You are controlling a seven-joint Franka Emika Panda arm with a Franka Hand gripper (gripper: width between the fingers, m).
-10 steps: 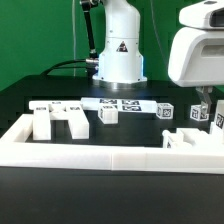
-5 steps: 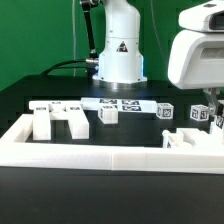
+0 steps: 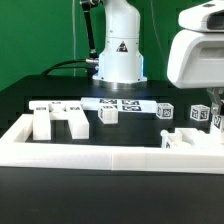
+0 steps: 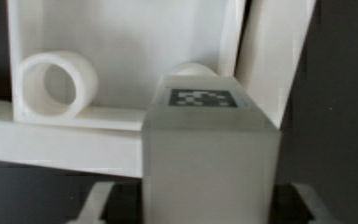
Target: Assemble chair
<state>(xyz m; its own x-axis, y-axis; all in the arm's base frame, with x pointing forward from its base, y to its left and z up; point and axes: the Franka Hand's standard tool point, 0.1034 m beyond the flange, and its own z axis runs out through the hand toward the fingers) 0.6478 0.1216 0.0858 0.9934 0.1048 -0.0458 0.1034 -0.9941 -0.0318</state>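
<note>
**Wrist view: grip made**

Wrist view shows the gripper point(image 4: 204, 204) closed narrow on a white post point(image 4: 204, 140) bearing 1 square tag, with a white ring point(image 4: 55, 85) just beyond it. Exterior view places the gripper at its right edge, behind the border rail point(image 3: 110, 160). Blocky chair parts point(image 3: 45, 122) and 3 tagged cubes point(image 3: 108, 113) sit well apart on the black table point(image 3: 125, 135).
</note>
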